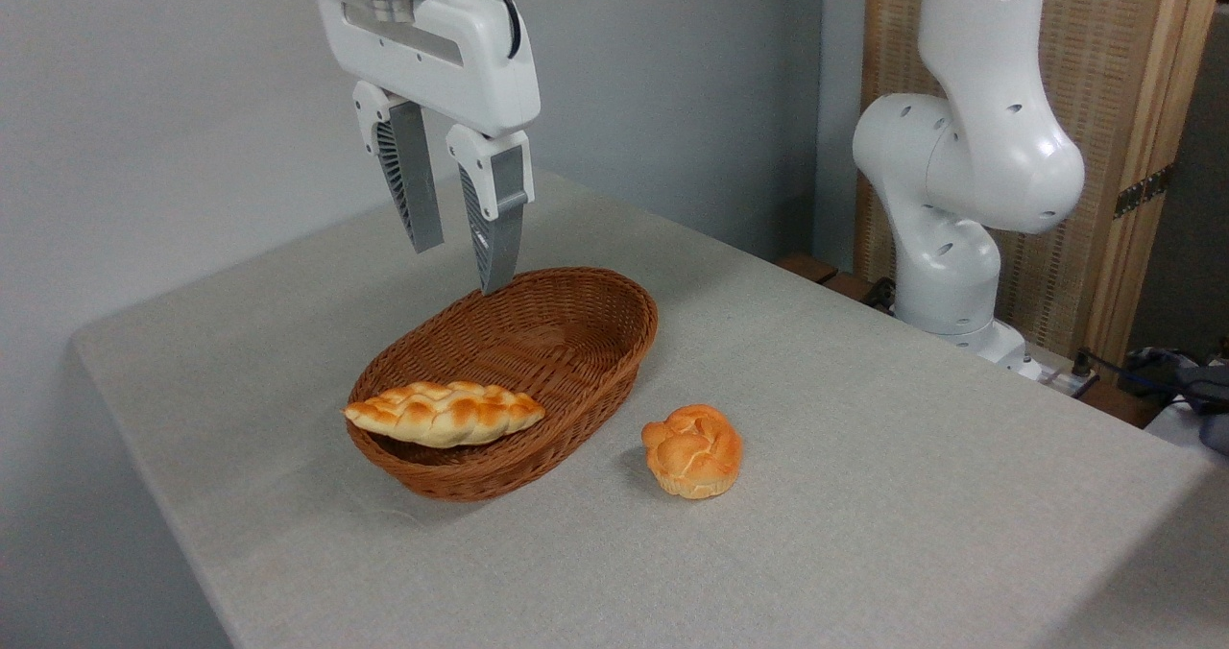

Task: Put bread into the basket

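The bread [444, 414], a long braided golden loaf, lies across the near end of the basket [586, 342], resting on its rim with its left tip sticking out over the edge. The basket is an oval reddish-brown wicker one in the middle of the table. My gripper [463, 263] hangs above the basket's far left rim, well clear of the bread. Its two fingers stand apart with nothing between them.
A round knotted orange bun [693, 449] sits on the grey tablecloth just right of the basket. The arm's white base [960, 198] rises at the back right, in front of a wooden screen. The table's edges show on the left and back.
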### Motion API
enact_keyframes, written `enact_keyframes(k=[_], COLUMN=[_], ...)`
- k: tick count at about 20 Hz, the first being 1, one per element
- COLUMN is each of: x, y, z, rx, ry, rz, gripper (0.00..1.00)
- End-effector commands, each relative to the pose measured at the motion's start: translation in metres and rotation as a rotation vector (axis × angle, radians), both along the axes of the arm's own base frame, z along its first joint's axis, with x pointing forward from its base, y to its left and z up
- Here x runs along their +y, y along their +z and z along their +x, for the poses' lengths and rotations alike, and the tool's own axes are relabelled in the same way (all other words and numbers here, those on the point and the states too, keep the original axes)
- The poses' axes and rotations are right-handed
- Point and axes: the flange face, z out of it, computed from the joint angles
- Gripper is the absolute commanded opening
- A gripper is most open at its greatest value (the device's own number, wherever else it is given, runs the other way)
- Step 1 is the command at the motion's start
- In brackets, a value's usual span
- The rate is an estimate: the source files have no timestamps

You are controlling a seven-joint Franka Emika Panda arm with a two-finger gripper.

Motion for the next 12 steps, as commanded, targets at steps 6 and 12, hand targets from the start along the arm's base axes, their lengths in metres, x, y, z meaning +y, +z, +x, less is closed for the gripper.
enact_keyframes(k=[6,12], x=[-0.0017,-0.0030], y=[-0.0007,-0.0069], z=[0.0010,0.0051], rx=[0.022,0.034], ry=[-0.003,0.000], rz=[-0.008,-0.007], gripper=[1.00,1.00])
